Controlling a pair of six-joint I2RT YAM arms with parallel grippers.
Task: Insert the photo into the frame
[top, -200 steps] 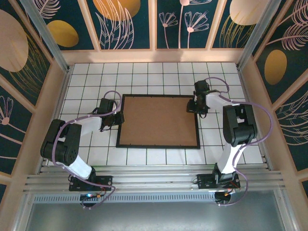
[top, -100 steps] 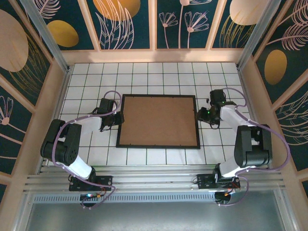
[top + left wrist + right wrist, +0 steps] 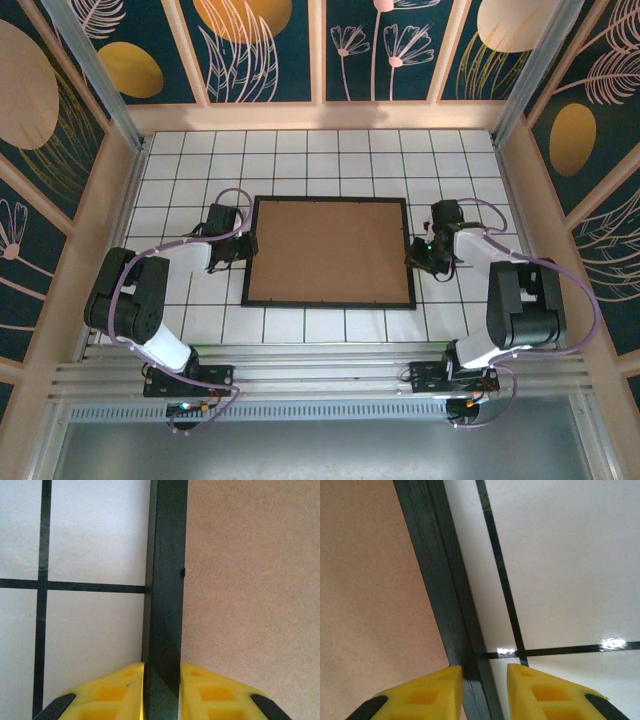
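The overhead camera looks steeply down on the thin black rectangular frame (image 3: 330, 304); both wrist cameras peer closely at its left and right rails.

The frame (image 3: 442, 605) is matt black, faintly grained. The backing board (image 3: 250, 580) looks like rough, matt brown fibreboard. The table (image 3: 560, 555) is glossy white tile. The left claw (image 3: 161, 672) is smooth yellow plastic.
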